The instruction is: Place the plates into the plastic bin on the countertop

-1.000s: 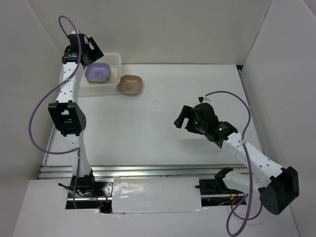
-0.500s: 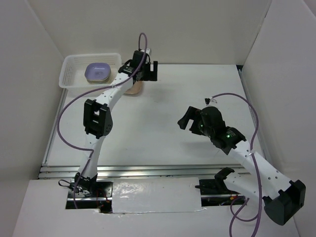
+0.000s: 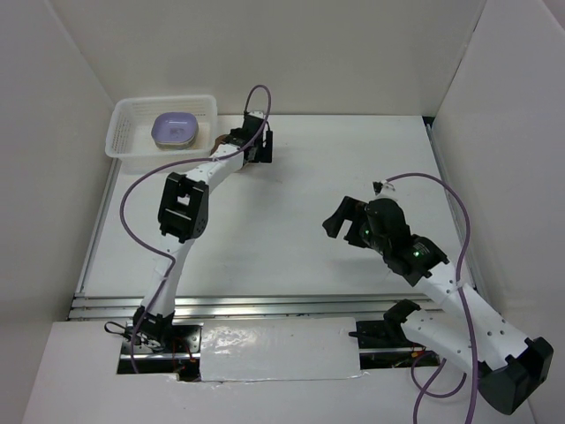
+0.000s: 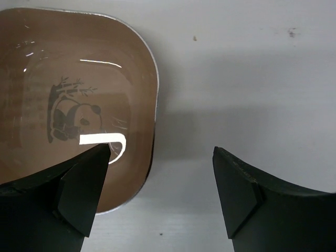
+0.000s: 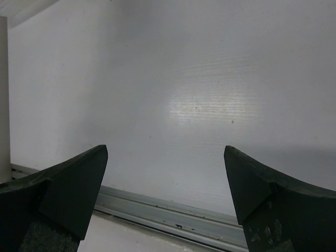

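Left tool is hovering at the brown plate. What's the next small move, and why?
Probably lower the left tool and close on the rim of the brown plate: its open fingers straddle that rim, one over the plate, one over bare countertop.

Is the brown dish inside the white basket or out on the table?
Out: the brown plate lies on the countertop under the open left gripper; only the purple plate sits in the bin.
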Tool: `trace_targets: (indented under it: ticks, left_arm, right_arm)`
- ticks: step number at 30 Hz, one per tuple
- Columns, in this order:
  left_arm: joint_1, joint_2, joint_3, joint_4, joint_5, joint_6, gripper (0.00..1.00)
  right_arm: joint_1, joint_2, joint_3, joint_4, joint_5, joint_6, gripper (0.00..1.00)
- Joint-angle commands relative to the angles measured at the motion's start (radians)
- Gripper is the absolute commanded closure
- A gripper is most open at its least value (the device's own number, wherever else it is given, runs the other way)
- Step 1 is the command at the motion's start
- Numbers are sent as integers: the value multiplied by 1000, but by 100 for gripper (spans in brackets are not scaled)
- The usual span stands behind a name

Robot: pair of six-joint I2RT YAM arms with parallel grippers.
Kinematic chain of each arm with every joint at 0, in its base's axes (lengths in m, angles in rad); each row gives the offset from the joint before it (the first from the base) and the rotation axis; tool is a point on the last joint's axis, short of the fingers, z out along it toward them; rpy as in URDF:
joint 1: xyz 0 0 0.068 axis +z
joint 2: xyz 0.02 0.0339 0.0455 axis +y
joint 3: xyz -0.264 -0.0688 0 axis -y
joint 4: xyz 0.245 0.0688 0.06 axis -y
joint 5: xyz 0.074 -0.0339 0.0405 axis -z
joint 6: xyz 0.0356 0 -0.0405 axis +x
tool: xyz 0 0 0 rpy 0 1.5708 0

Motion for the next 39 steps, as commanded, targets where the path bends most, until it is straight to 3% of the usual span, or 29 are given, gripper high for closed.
trace_targets:
  ticks: [1, 3, 5, 6, 8, 9, 10, 16, 19, 21, 26, 32, 36, 39]
  left_arm:
    - [8, 54, 27, 45, 2, 3, 8]
    - [15, 71, 11, 57, 25, -7, 16]
    - [16, 78, 7, 62, 39, -18, 31]
    - [15, 77, 7, 59, 46, -21, 50]
    - [5, 54, -8, 65, 54, -30, 70]
    - [1, 40, -15, 69, 60, -32, 91]
    - [-8, 25, -24, 71, 68, -30, 99]
    - [-125, -239, -148, 135, 160, 2, 100]
    - [-133, -350, -110, 79, 165, 22, 100]
    - [-123, -367, 6, 13, 155, 46, 100]
    - [-29, -356, 172, -99, 146, 158, 100]
    - [136, -400, 73, 20, 191, 370, 100]
    - [234, -312, 166, -4, 218, 437, 100]
    - [275, -269, 151, 37, 254, 470, 100]
  right_arm:
    - [9, -17, -2, -6, 2, -13, 0]
    - [12, -24, 9, -16, 10, -13, 0]
    - [15, -30, 18, -29, 21, -13, 0]
    - [18, -30, 26, -38, 27, -15, 0]
    - [20, -34, 32, -47, 39, -15, 0]
    - [21, -36, 35, -49, 42, -16, 0]
    - [23, -36, 40, -49, 42, -15, 0]
    - [30, -10, 61, -52, 67, -16, 0]
    - [30, -4, 77, -47, 67, -16, 0]
    - [35, -5, 78, -44, 61, -12, 0]
    - [46, -2, 72, -30, 49, -7, 0]
    - [49, -11, 44, -23, 24, -15, 0]
    - [50, -5, 23, -9, 4, -19, 0]
    - [56, 6, 5, 11, -31, -19, 0]
